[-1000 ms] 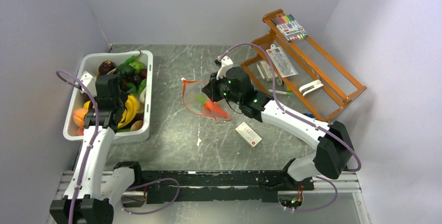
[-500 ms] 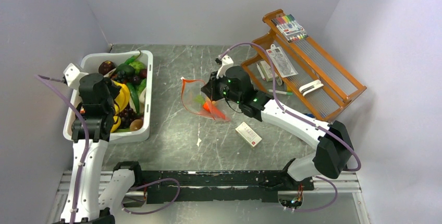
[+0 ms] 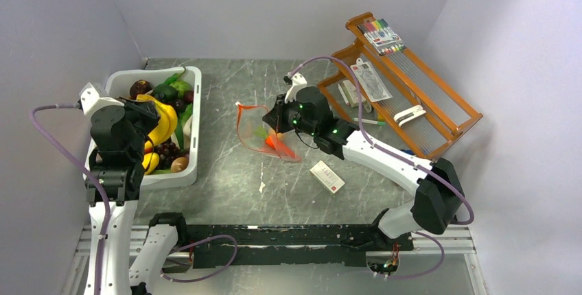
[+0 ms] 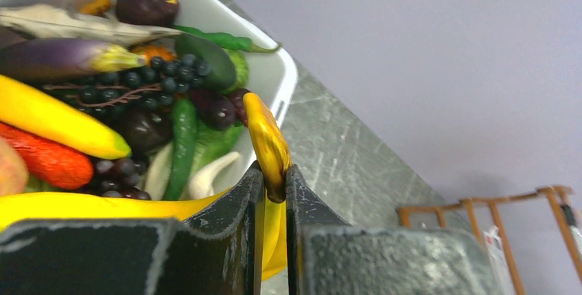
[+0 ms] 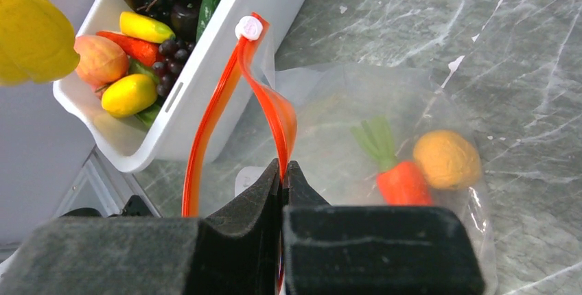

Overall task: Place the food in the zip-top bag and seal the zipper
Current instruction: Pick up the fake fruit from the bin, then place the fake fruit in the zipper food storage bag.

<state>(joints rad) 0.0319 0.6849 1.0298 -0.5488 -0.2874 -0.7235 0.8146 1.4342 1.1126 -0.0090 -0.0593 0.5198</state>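
Risk first: the left claw [image 4: 274, 178] was clamped on just the end of the banana [image 4: 266, 140]. It was a thin pinch with most of the fruit outside the jaws, so I'd judge it could pivot or slip out on the carry and land on the table [image 3: 226, 185]. Second risk: the bag [image 3: 257, 134] is floppy and only one lip was held up. The right claw [image 5: 283, 171] was closed tight on the zipper [image 5: 206, 130], with the strip curling in a loop, so the mouth looked narrow. A long banana could snag the strip, shove the bag flat or drag it out of the pinch. The left arm stood raised over the tub [image 3: 171, 177], at about 9 o'clock of the bag, with the banana held above the pile. The right arm stretched from its base at 5 o'clock toward mid-table, claw well up at the bag's 2 o'clock side. The bag lay mid-table with a carrot [image 5: 403, 182] and a round orange fruit [image 5: 446, 159] inside. The rest of the food sat in the tub, and the zipper was not sealed.
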